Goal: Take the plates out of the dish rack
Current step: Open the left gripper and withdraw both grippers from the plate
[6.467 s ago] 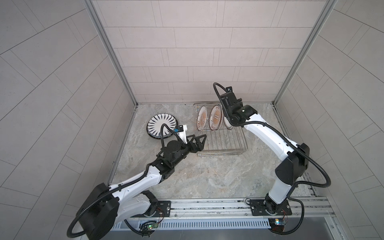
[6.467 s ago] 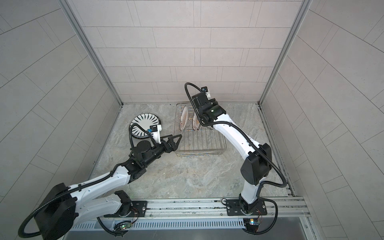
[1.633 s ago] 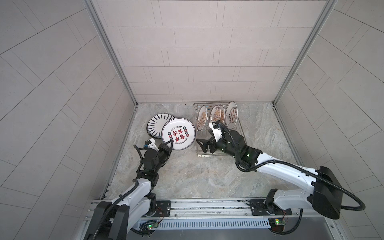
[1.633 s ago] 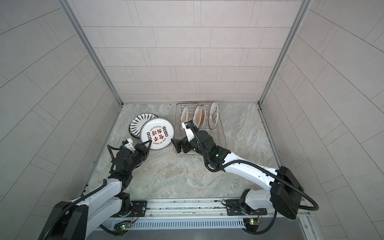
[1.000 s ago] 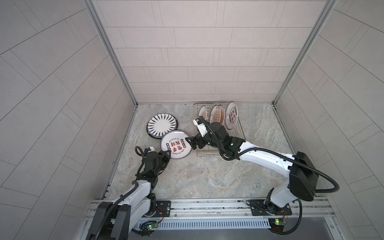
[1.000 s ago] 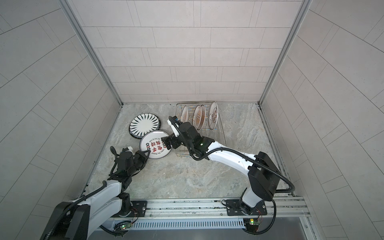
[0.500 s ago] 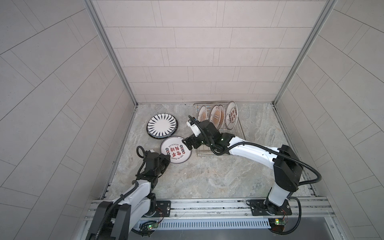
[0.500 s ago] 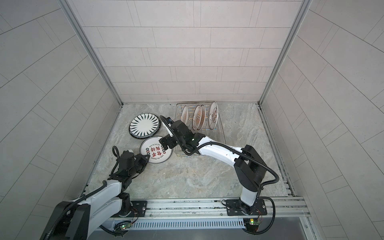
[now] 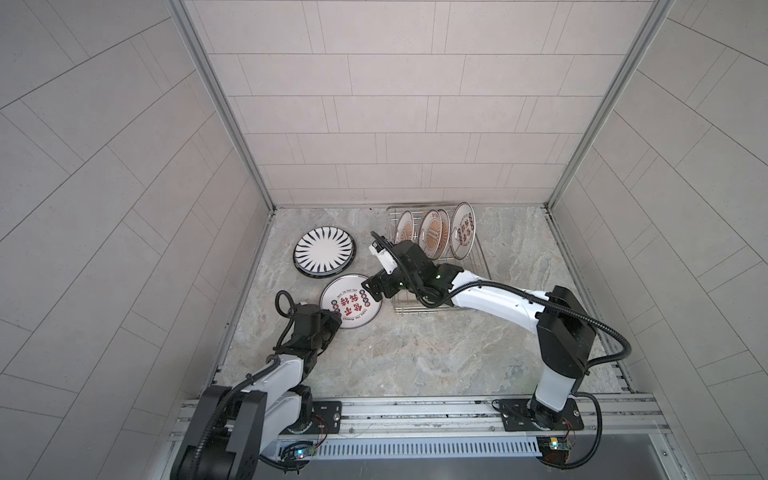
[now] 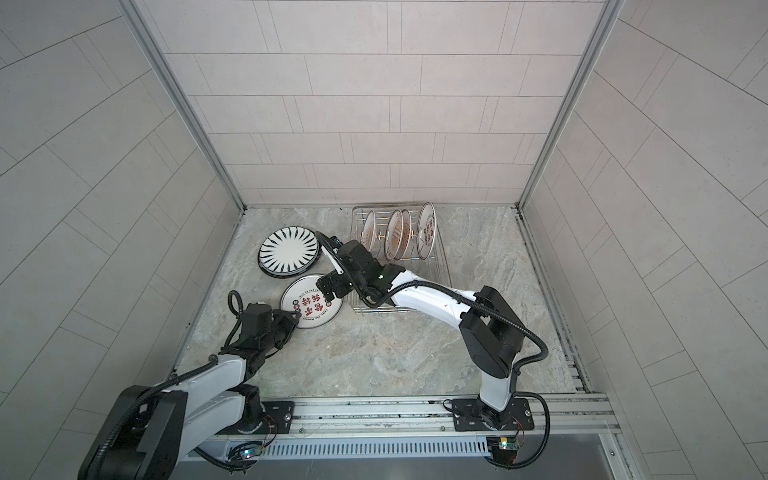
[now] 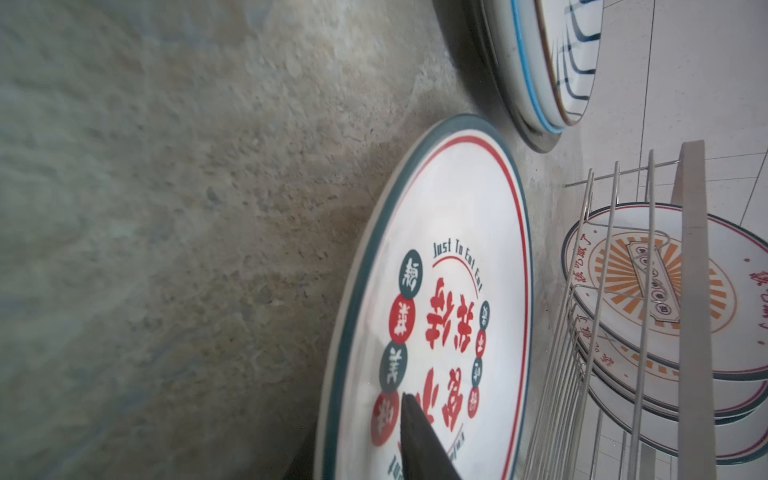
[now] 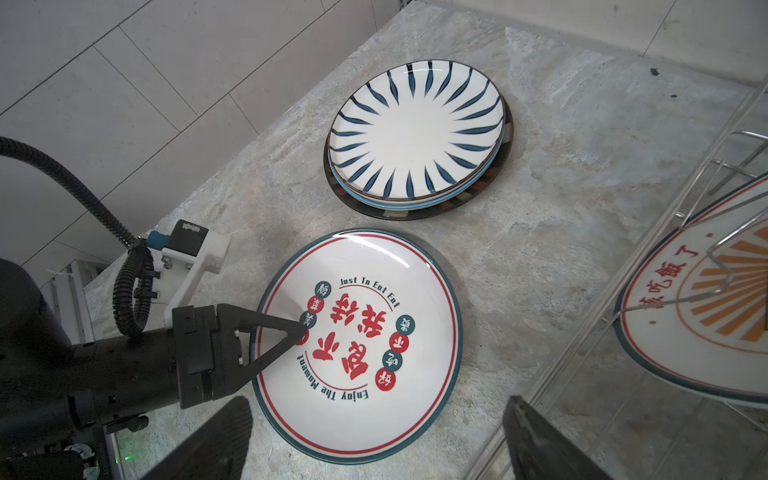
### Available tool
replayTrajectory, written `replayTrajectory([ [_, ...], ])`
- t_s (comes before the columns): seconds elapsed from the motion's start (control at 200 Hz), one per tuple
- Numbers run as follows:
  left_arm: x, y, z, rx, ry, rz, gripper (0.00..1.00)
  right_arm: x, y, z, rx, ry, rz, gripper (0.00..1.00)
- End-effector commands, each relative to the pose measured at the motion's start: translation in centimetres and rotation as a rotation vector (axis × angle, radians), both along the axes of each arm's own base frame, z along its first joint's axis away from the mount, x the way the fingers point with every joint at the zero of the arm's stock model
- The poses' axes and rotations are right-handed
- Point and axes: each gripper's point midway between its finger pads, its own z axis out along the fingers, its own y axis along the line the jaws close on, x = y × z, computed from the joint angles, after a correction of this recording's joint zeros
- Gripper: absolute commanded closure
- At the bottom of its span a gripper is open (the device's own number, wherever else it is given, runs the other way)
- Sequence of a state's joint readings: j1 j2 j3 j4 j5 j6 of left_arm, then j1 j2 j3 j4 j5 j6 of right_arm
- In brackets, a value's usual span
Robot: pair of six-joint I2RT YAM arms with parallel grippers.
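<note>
Unloaded: a striped plate stack (image 9: 325,251) lies flat left of the rack (image 9: 483,266) in both top views. The lettered plate (image 9: 350,306) rests on the table (image 9: 415,353) just below the stack.

Left gripper (image 12: 301,328) has a finger on the lettered plate's face near the rim; whether it grips cannot be told. Right gripper (image 9: 371,291) hangs wide open and empty above that plate's right edge.

Remaining: four plates (image 9: 432,235) stand upright in the rack, upper centre.

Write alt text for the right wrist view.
A white plate with red lettering lies on the stone table, the left gripper at its rim. Beyond sits a striped plate; beside, the dish rack holds a sunburst plate.
</note>
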State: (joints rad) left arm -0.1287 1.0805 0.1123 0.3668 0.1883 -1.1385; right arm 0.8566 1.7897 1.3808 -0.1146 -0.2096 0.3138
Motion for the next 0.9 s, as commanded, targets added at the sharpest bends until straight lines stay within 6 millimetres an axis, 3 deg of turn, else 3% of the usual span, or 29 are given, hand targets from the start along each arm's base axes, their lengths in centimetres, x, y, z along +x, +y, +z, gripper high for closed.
replayTrajectory([
  [0.0, 0.8, 0.5, 0.2, 0.021, -0.009, 0.021, 0.68, -0.1, 0.6, 0.3, 0.001, -0.001, 0.018, 0.04],
  [0.25, 1.0, 0.5, -0.2, 0.02, 0.017, 0.025, 0.65, -0.1, 0.5, 0.3, -0.002, -0.002, 0.016, 0.04],
  [0.46, 0.2, 2.1, -0.8, 0.08, 0.065, 0.092, 0.53, -0.1, 0.5, 0.3, -0.002, -0.003, 0.016, 0.04],
  [0.661, -0.3, 3.5, -0.1, 0.142, 0.059, 0.135, 0.43, 0.0, 0.5, 0.8, 0.0, -0.009, 0.015, 0.04],
  [0.696, -0.5, 3.7, 0.0, 0.155, 0.061, 0.144, 0.37, 0.0, 0.5, 0.8, -0.001, -0.009, 0.015, 0.04],
  [0.841, -1.1, 4.6, 1.2, 0.212, 0.036, 0.152, 0.35, 0.0, 0.2, 1.2, -0.007, -0.02, 0.012, 0.04],
  [0.896, -1.4, 5.0, 1.6, 0.222, 0.024, 0.17, 0.28, -0.1, 0.0, 1.4, -0.013, -0.027, 0.01, 0.04],
])
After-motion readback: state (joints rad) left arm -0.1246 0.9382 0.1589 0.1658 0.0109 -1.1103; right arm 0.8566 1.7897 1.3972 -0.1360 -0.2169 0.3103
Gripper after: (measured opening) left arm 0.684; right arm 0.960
